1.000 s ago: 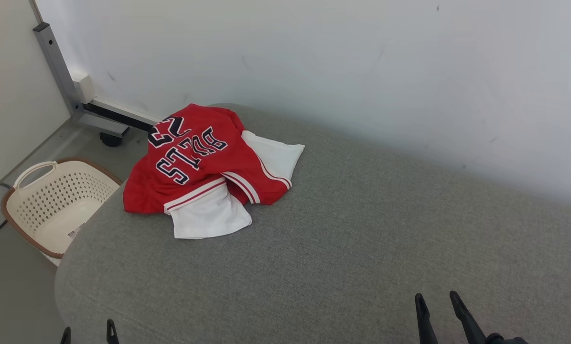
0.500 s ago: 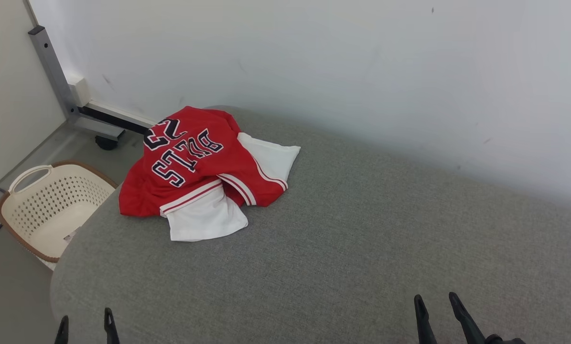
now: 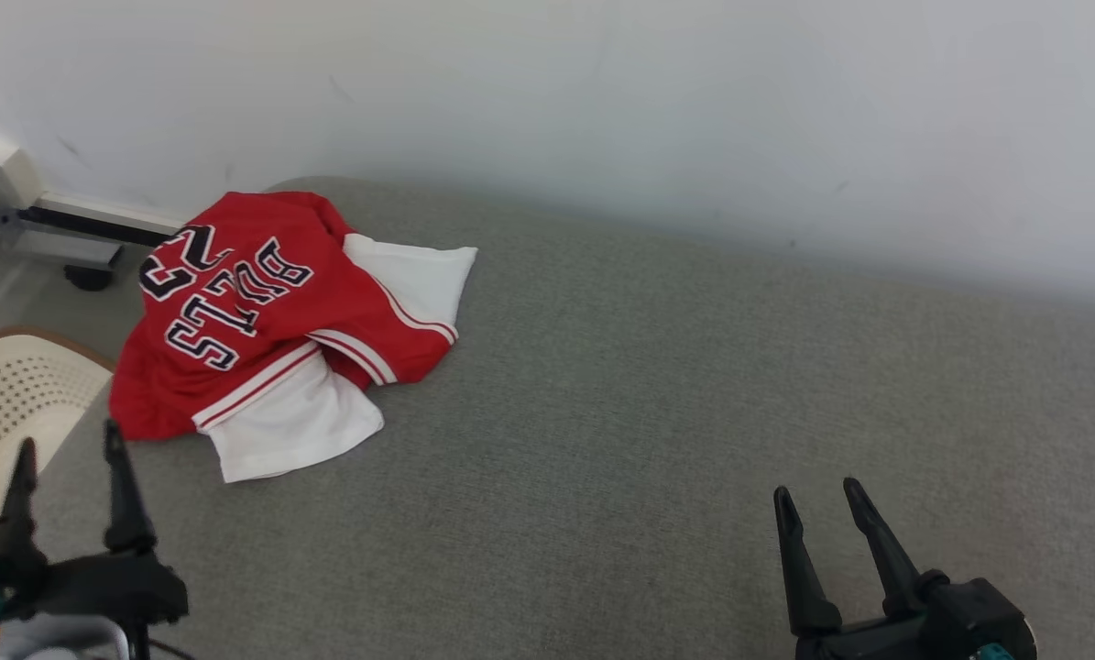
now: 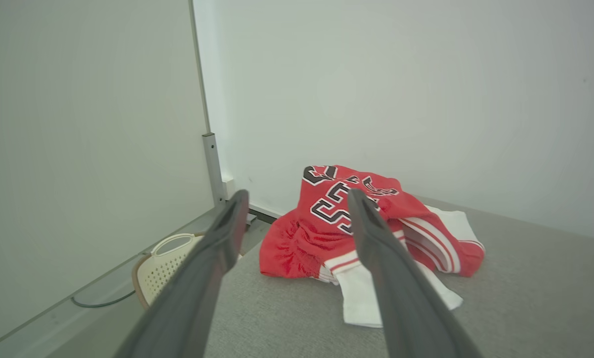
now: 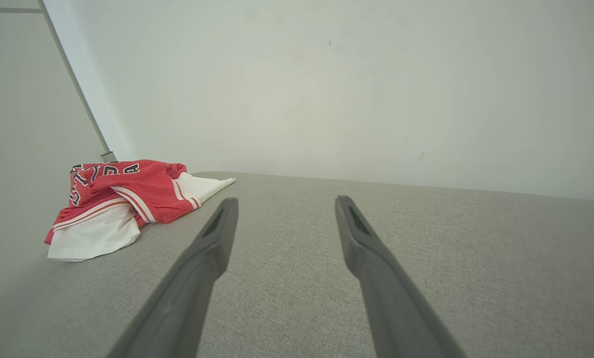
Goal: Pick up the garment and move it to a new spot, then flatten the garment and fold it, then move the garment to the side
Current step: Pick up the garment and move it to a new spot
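Arms are coming forward. A moment ago only fingertips were poking over the bottom of the head view, and now the left gripper (image 3: 69, 438) and the right gripper (image 3: 815, 490) are standing well up in it. The head camera is swinging too, so the sideways slide of the scene is not counting as a move of the things.

Both grippers are gaping wide and carrying nothing. The garment (image 3: 263, 321), red with dark lettering and white panels, is lying crumpled at the far left corner of the grey surface (image 3: 657, 403), reaching out to its left edge. A pale basket (image 3: 6, 412) is sitting on the floor beside that edge.

The left gripper is hovering by the left edge, near the heap but apart from it, its fingers (image 4: 376, 248) pointing at the red cloth. The right gripper is waiting near the near edge, well apart from the garment.

By my reading, the pickup is only beginning, and moving, flattening and folding are all still waiting.
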Robot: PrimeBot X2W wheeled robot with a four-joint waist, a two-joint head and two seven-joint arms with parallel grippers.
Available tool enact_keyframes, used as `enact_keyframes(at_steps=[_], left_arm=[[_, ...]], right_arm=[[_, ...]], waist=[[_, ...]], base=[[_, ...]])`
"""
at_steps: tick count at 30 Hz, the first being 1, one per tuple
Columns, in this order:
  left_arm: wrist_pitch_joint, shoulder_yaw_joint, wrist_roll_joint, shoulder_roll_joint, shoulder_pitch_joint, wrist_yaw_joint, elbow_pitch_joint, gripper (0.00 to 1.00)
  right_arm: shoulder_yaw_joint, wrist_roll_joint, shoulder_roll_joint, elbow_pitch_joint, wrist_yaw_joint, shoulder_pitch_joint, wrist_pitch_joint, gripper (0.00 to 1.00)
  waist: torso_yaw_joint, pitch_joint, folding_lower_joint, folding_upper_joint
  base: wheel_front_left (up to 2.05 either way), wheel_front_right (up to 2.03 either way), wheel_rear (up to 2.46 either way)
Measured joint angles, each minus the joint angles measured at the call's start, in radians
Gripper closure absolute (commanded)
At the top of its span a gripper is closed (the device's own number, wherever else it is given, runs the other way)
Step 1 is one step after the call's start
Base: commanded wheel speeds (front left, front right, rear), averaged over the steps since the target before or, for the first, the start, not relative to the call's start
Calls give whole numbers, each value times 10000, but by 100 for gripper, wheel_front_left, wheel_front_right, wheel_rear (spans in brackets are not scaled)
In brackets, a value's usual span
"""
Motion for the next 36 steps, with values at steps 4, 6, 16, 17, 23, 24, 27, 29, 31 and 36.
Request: enact_keyframes(at_steps=[4, 6, 16, 17, 23, 24, 27, 29, 31, 36], left_arm=[[-4, 326, -144, 537, -1163, -174, 961, 0], [-2, 428, -263, 623, -1662, -184, 1361, 0], [-2, 1011, -587, 1400, -3522, -182, 3747, 0], [-2, 1087, -673, 1513, -3681, -198, 4042, 0], [717, 1337, -1118, 2115, -4776, -268, 5887, 0], [742, 1373, -1177, 2238, -4916, -301, 6059, 0], [1239, 1515, -1319, 2663, -5358, -244, 6786, 0], [1793, 1590, -1373, 2836, -5475, -150, 7375, 0], [2113, 1638, -1536, 2938, -5521, -79, 7820, 0], [2211, 1778, -1699, 3216, -5773, 98, 8406, 0]], right_arm=[[19, -54, 6, -174, 0, -491, 0, 0], [4, -58, 0, -207, 0, -644, -2, 0], [-272, -84, -13, -270, 0, -965, 0, 0], [-272, -90, -12, -272, 0, -983, -2, 0], [-221, -82, -13, -324, 0, -1256, 0, 0], [-186, -61, -13, -339, 0, -1346, 0, 0], [-151, 19, -8, -360, 0, -1550, -2, 0], [-134, 54, -10, -332, 0, -1527, 0, 0], [-134, 81, -17, -311, 0, -1531, 0, 0], [-165, 81, -15, -278, 0, -1530, 0, 0]], waist=[[-608, 371, 0, 0], [-932, 572, 1, 0], [-2624, 1668, 1, 1], [-2747, 1758, 1, 1], [-3327, 2316, 1, 1], [-3408, 2407, 1, 1], [-3680, 2612, 1, 1], [-3861, 2700, 1, 1], [-4022, 2768, 0, 1], [-4300, 2844, -1, 1]], base=[[0, 0, 0], [0, 0, 0], [0, 0, 0], [0, 0, 0], [0, 0, 0], [0, 0, 0], [0, 0, 0], [0, 0, 0], [0, 0, 0], [0, 0, 0]])
